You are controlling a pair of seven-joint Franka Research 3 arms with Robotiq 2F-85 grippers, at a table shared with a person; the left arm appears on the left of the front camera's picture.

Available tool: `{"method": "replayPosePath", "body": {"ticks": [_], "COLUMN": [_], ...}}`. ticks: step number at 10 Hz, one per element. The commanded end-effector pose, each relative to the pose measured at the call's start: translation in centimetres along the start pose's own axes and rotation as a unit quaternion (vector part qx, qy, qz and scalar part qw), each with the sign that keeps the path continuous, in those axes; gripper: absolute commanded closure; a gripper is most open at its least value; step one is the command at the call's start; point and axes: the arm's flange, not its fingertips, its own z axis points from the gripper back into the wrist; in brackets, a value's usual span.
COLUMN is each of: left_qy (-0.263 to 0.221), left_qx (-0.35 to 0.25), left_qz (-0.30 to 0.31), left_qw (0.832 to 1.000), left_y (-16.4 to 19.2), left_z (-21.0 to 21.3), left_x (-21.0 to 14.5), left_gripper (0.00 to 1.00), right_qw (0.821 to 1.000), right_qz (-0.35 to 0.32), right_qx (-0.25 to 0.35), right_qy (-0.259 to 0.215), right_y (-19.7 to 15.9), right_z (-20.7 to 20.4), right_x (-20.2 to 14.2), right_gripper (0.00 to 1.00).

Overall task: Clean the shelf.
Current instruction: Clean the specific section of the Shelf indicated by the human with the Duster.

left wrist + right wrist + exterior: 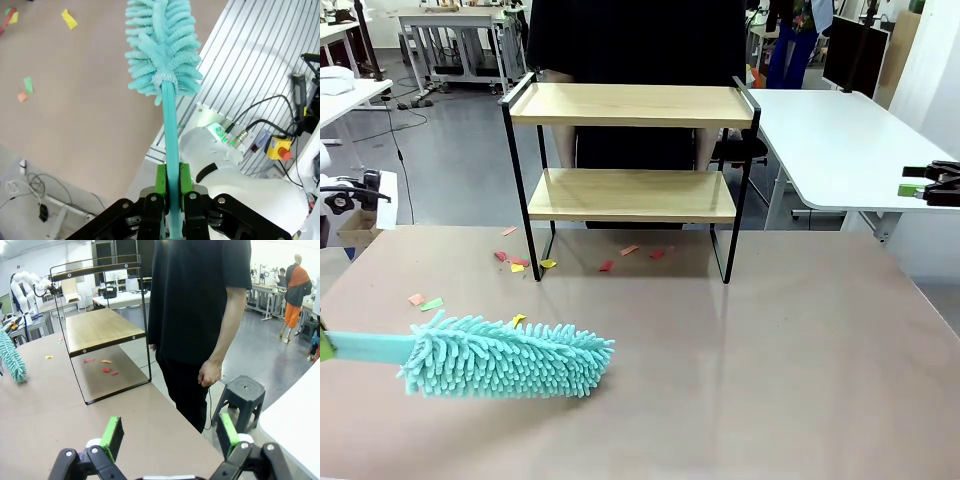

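Observation:
The shelf (630,105) stands at the table's far side, a black frame with two bare wooden boards; it also shows in the right wrist view as the shelf (100,327). A teal fluffy duster (505,357) hovers low over the near left of the table, its handle running off to the left. My left gripper (172,187) is shut on that handle, with the duster head (162,45) pointing away from it. My right gripper (170,435) is open and holds nothing; it hangs off the table's right side as the right gripper (917,180).
Coloured paper scraps (515,262) lie on the table under and left of the shelf, more scraps (425,301) near the duster. A person (200,300) stands behind the shelf beside a grey stool (240,395). A white desk (840,140) stands at the right.

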Motion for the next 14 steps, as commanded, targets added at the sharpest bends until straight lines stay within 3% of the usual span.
{"method": "replayPosePath", "body": {"ticks": [1, 14], "left_qy": [-0.007, -0.007], "left_qx": [-0.006, -0.006], "left_qz": [0.005, 0.005], "left_qw": [1.0, 1.0], "left_y": [-0.17, -0.17], "left_z": [0.49, 0.49], "left_x": [0.26, 0.26], "left_gripper": [0.87, 0.87], "right_qw": [1.0, 1.0], "right_qz": [0.002, 0.002], "right_qx": [0.0, 0.0], "right_qy": [-0.001, -0.001], "right_y": [0.06, 0.06], "right_z": [-0.11, -0.11], "right_x": [0.32, 0.32], "right_gripper": [0.0, 0.0]}}
